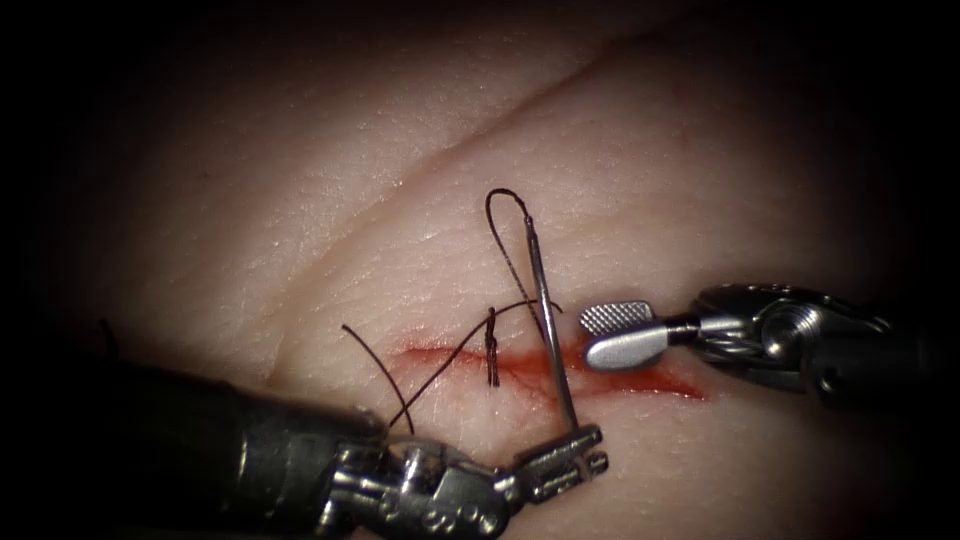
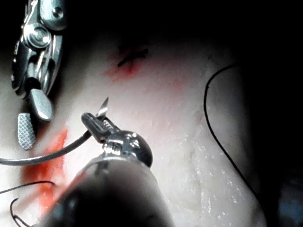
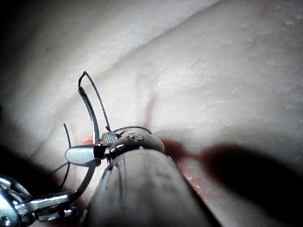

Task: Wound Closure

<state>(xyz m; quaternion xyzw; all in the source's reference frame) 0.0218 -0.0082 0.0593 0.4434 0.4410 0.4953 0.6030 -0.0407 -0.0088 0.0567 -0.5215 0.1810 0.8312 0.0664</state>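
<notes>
My left tool (image 1: pixel 575 458) comes in from the lower left, and its jaws are shut on the curved needle (image 1: pixel 550 320) close to its point. The short tip (image 2: pixel 104 106) sticks out past the jaws. The needle rises across the red cut (image 1: pixel 660 382), free of the tissue (image 1: pixel 300 200), with its tail end up at the far side. Dark thread (image 1: pixel 500 200) loops off that tail and runs down toward a tied stitch (image 1: pixel 492 352) on the cut. My right tool (image 1: pixel 612 333) sits just right of the needle's shaft, jaws open and holding nothing.
Red fluid lines the cut and spreads to the right under the right tool. Loose thread ends (image 1: pixel 375 365) lie on the tissue left of the stitch, above the left tool's shaft. A pale crease (image 1: pixel 480 130) runs diagonally across the tissue behind.
</notes>
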